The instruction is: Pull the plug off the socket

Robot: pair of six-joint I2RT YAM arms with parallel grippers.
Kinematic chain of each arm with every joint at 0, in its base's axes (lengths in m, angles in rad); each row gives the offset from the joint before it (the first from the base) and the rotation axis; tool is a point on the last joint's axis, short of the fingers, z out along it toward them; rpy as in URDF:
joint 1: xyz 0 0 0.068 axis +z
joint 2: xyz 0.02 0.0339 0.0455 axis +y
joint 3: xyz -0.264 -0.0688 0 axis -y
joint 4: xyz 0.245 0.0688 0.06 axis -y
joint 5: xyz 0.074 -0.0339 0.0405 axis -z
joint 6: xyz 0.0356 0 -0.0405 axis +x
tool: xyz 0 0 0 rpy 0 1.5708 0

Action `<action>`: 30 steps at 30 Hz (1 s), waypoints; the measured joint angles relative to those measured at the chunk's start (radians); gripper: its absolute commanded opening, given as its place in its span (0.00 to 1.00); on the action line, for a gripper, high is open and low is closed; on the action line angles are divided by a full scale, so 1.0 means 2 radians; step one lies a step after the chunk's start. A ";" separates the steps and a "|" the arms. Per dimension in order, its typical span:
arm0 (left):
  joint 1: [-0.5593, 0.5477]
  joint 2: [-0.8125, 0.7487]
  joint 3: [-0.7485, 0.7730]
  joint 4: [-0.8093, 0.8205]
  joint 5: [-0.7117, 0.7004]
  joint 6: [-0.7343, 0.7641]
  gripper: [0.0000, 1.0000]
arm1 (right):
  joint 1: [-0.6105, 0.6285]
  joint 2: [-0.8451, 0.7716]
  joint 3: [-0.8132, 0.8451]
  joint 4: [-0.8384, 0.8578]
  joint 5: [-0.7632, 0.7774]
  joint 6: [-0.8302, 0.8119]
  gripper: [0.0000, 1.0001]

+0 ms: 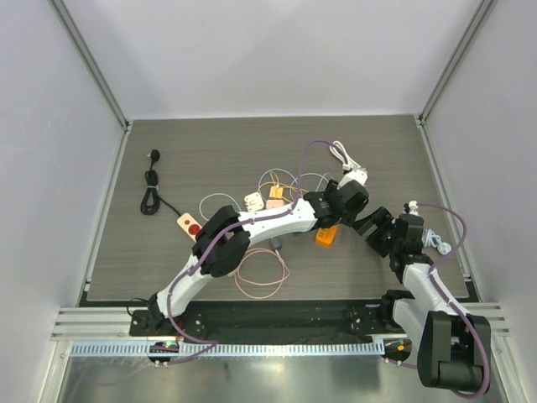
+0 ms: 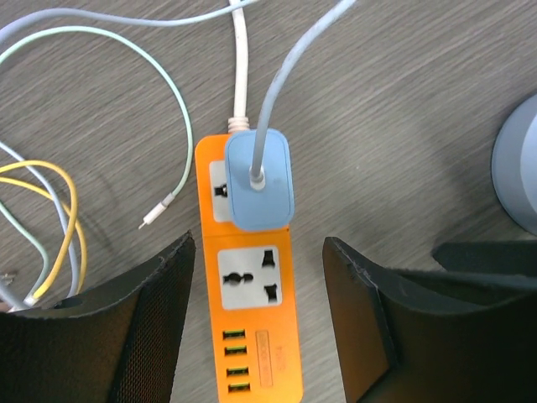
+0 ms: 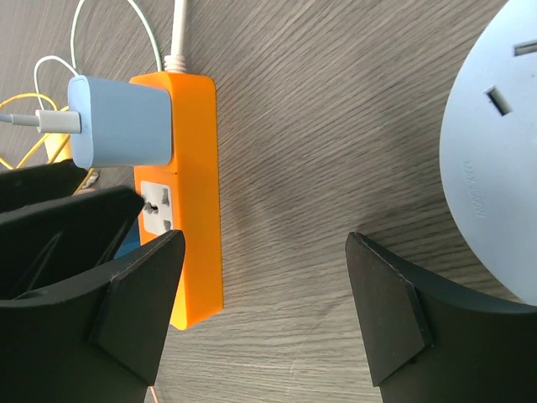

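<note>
An orange power strip [image 2: 256,336] lies on the wooden table, and a light blue plug [image 2: 261,180] with a pale cable sits in its upper socket. My left gripper [image 2: 258,252] is open and hovers over the strip, one finger on each side, just below the plug and not touching it. In the right wrist view the strip [image 3: 197,185] and plug [image 3: 122,122] are at the left. My right gripper [image 3: 264,243] is open and empty over bare table beside the strip. From above, the strip [image 1: 326,237] shows under my left gripper [image 1: 340,206], with my right gripper [image 1: 375,225] beside it.
A round grey-blue socket unit [image 3: 503,159] lies just right of the right gripper. White, yellow and mint cables [image 2: 59,185] tangle left of the strip. A white switch with a red button [image 1: 188,224], a black cord [image 1: 151,189] and a pink cable loop [image 1: 262,273] lie further left.
</note>
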 measured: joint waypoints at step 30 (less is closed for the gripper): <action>0.002 0.035 0.025 0.014 0.002 -0.015 0.00 | 0.000 0.019 -0.002 0.019 -0.067 -0.006 0.85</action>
